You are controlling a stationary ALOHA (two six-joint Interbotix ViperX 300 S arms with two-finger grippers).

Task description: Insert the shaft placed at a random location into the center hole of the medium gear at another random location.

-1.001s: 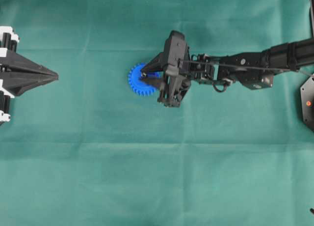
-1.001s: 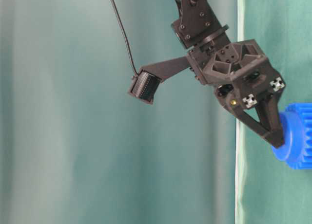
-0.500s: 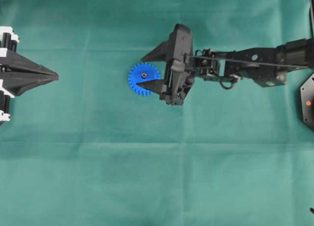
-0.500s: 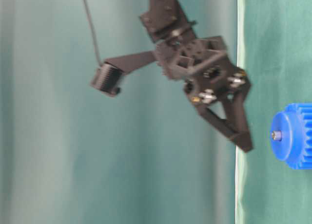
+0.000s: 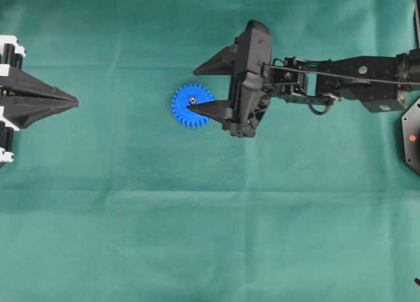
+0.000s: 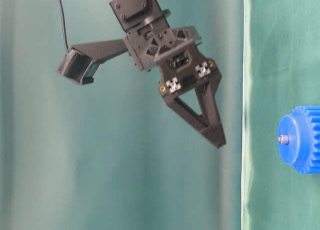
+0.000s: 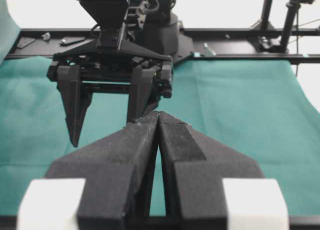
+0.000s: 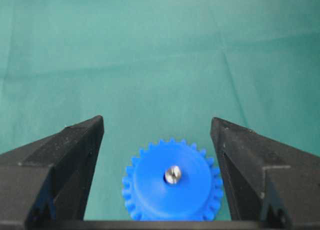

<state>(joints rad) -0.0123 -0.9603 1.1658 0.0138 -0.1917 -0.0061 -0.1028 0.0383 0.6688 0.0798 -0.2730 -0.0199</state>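
No text, label, brand, number or sign can be read in any of the views; the black robot parts, the blue gear and the green cloth carry no legible marking

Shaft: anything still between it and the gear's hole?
Nothing visible. The shaft already stands in the middle of the gear, its tip poking out. The right end effector is open and clear of both.
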